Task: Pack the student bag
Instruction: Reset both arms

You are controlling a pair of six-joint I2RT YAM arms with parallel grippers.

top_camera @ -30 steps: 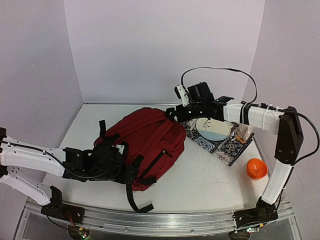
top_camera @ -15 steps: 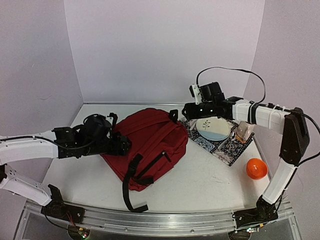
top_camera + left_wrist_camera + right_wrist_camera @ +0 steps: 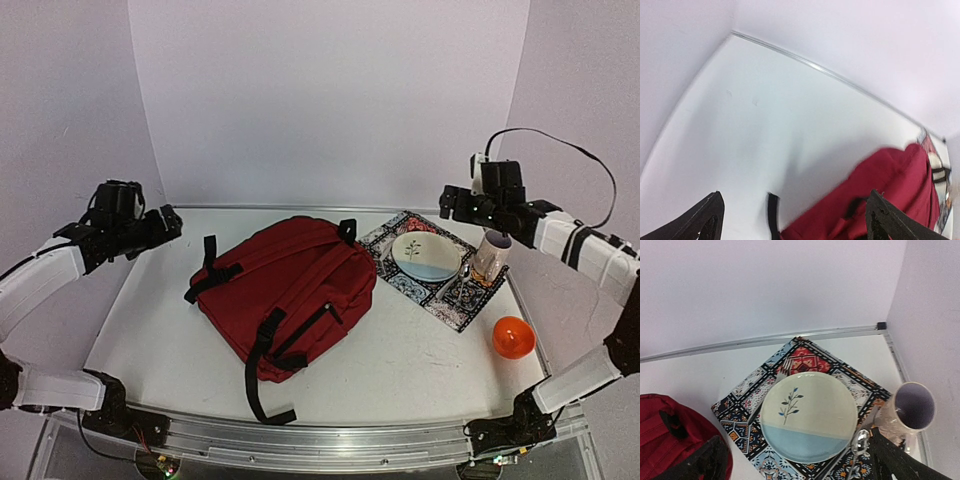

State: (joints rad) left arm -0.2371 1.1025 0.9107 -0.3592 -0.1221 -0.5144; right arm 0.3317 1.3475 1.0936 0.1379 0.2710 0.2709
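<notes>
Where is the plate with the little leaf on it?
In the top view, the plate sits on the patterned cloth at the back right, between the student bag and the tall cup.

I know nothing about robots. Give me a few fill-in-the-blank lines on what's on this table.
The student bag is dark ___ with black straps.
In the overhead view the plate lies on a patterned cloth to the bag's ___.
The ball-shaped object beside the cloth is ___.
The left gripper and right gripper both stand ___, holding nothing.
Missing: red, right, orange, open.
</notes>
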